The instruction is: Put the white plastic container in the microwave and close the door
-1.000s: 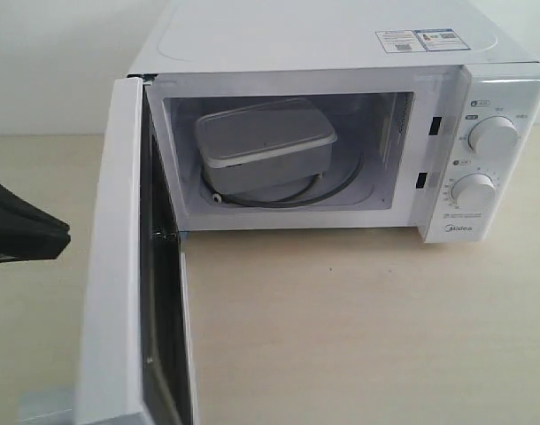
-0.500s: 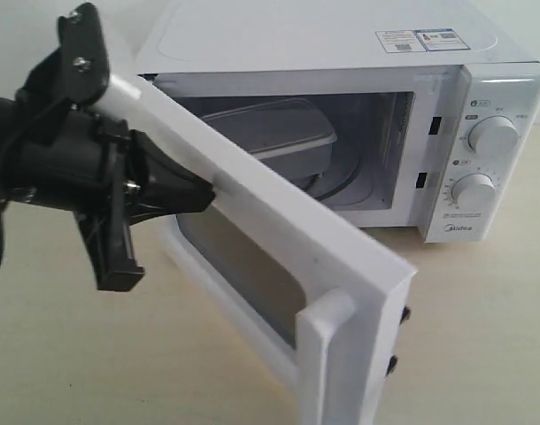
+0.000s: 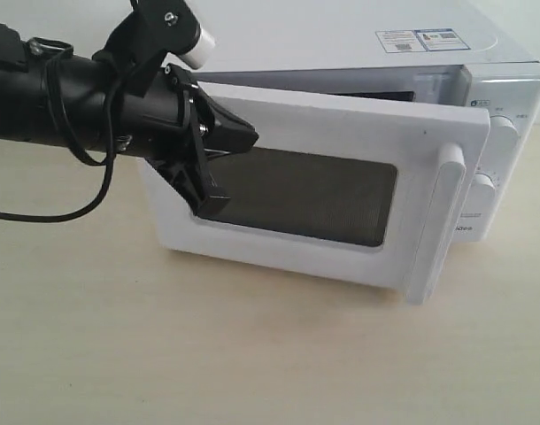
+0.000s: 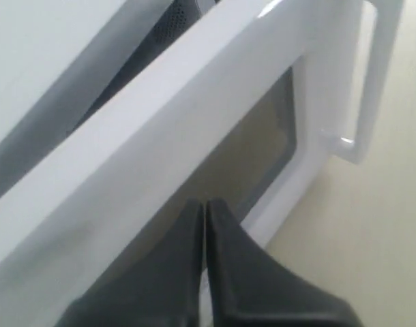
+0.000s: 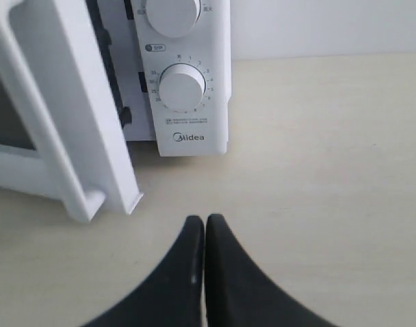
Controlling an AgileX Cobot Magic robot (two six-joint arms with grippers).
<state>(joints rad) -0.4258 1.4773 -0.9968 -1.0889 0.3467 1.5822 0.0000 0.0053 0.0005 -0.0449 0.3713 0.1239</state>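
Note:
The white microwave (image 3: 323, 35) stands at the back of the table. Its door (image 3: 412, 133), with a dark window (image 3: 305, 195) and a vertical bar handle (image 3: 438, 221), is swung almost shut, its handle side still a little off the front. My left gripper (image 3: 250, 137) is shut and empty, its tips against the door's outer face near the upper hinge-side corner. The left wrist view shows the same gripper (image 4: 204, 204) against the door (image 4: 160, 116). My right gripper (image 5: 205, 221) hovers shut and empty over the table, in front of the dial panel (image 5: 187, 136). The white plastic container is hidden behind the door.
The left arm (image 3: 49, 97) and its black cable (image 3: 40, 215) reach in from the left, above the beige table (image 3: 252, 354). Two round dials (image 5: 182, 85) sit on the right panel, and a sticker (image 3: 420, 40) lies on the microwave's top.
The door has swung from wide open to almost shut, hiding the container. My left gripper came in from the left edge and has followed the door's outer face round toward the microwave.

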